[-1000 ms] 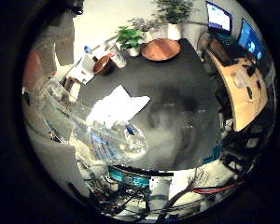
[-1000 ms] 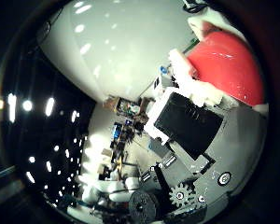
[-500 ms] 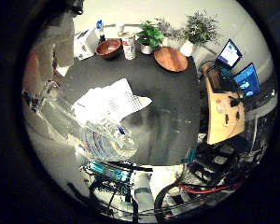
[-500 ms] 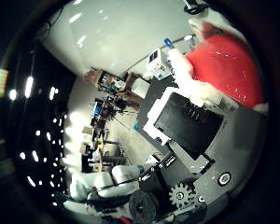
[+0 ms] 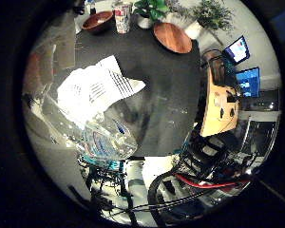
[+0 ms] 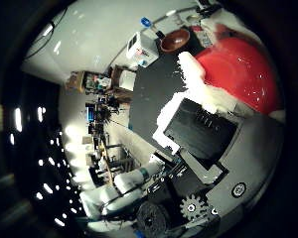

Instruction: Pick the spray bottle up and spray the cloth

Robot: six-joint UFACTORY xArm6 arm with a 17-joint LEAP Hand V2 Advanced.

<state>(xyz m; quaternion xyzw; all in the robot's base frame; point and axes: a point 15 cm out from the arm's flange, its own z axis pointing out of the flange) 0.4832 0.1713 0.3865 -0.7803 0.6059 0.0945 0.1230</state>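
Note:
The clear spray bottle (image 5: 102, 138) lies close against my palm, its see-through body reaching out over the black table (image 5: 167, 97). Its red spray head (image 6: 239, 69) with a white collar fills much of the thumb side view. My right hand (image 6: 202, 133) is shut on the bottle, a black and white finger curled across it just below the red head. The white cloth (image 5: 92, 88), printed with dark stripes, lies crumpled on the table beneath and beyond the bottle. The bottle does not touch the cloth.
At the table's far edge stand a wooden bowl (image 5: 97, 21), a cup (image 5: 122, 10), potted plants (image 5: 149, 9) and a round wooden plate (image 5: 172, 37). A white box (image 6: 141, 47) sits near the bowl. Beside the table is a wooden desk (image 5: 217, 107) with monitors (image 5: 249, 80).
The whole view has swung: my hand has turned and moved with the bottle, so the cloth and table now sit more squarely under the palm. The bottle stays in the hand.

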